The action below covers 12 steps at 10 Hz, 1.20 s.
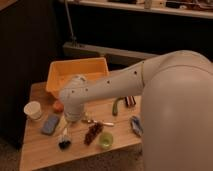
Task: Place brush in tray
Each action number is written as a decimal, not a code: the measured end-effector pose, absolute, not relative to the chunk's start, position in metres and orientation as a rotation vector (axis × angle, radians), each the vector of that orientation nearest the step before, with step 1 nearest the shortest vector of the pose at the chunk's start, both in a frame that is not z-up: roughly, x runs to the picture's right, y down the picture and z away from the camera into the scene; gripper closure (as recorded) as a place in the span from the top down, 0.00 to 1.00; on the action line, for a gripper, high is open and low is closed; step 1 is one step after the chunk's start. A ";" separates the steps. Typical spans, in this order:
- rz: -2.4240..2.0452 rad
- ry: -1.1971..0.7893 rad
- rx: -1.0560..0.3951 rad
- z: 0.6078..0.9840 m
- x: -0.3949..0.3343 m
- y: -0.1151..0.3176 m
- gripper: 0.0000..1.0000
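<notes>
Gripper (70, 118) well above brush (64, 143); blue pad (50, 124) left, metal utensil (98, 121) right hem it. Tray (80, 61) interior open.

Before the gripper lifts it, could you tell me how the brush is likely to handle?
The brush looks slim, so it is probably light and stiff. Its dark head sits at one end, so it may tilt if gripped far up the handle. The gripper hangs right above its handle.

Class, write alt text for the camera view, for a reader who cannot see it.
A white robot arm reaches over a wooden table, its gripper up above the handle of the brush. The brush lies on the table, outside the orange tray. A white cup and a green vegetable are nearby.
</notes>
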State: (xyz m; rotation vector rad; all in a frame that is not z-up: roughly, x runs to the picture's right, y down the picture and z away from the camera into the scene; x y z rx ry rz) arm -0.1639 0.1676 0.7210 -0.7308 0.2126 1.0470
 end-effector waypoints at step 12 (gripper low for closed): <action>1.012 0.269 -0.799 0.719 -0.183 0.189 0.80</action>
